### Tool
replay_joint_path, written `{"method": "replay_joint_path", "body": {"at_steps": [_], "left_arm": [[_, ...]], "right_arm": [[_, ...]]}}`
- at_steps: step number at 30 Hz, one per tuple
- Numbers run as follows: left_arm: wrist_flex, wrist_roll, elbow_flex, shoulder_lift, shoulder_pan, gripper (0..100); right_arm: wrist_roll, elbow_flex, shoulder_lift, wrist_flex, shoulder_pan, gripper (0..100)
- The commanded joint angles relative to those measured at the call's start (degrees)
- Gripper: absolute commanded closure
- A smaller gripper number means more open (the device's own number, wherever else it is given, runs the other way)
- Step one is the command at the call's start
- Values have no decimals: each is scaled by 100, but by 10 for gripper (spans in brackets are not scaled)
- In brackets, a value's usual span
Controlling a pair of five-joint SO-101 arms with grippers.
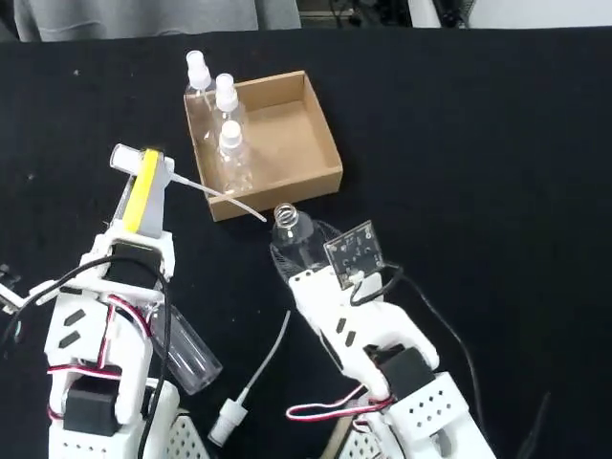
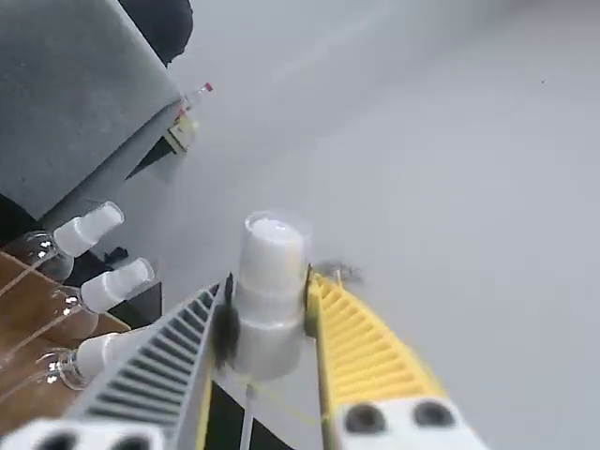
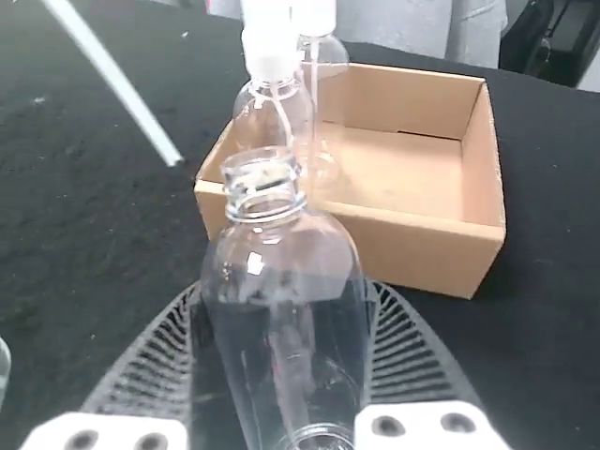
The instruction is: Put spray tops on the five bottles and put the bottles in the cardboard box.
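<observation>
The uncapped bottle [image 1: 293, 241] sits near the middle of the high view, just below the front wall of the cardboard box [image 1: 287, 134]. It is clamped in the right tool [image 3: 281, 309], whose dark ribbed fingers [image 3: 159, 352] press against both of its sides. Its open threaded neck [image 3: 263, 180] points toward the box. The left tool [image 2: 267, 295] is closed on a white spray top [image 2: 272, 253], with a grey finger on one side and a yellow finger on the other. In the high view this top hangs in the upper left of the frame, left of the box. Its thin dip tube [image 1: 225, 199] slants down and to the right across the box's front left corner. The tube's tip ends just beside the open neck, not inside it. Three capped bottles [image 1: 231, 143] stand in a row along the box's left wall, taking up that side. A lying bottle [image 1: 189, 356] rests on its side in the lower left of the high view, partly covered by the left arm. A loose spray top [image 1: 229, 418] lies at the bottom centre between the two arm bases, its tube reaching up and to the right. Everything not held rests on the black bench [image 1: 478, 143]
</observation>
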Motion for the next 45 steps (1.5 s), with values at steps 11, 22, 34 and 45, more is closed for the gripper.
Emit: {"method": "replay_joint_path", "body": {"at_steps": [11, 22, 34, 45], "left_arm": [[-369, 369, -57, -26, -40, 972], [-369, 360, 110, -26, -31, 972], [-396, 352, 347, 0, 13, 971], [-404, -862, 831, -18, 1253, 971]], "right_arm": [[826, 497, -136, -1169, -167, 935], [853, 505, -136, -1275, -167, 935], [853, 488, -136, -1275, -176, 935], [818, 505, -136, -1275, -167, 935]]}}
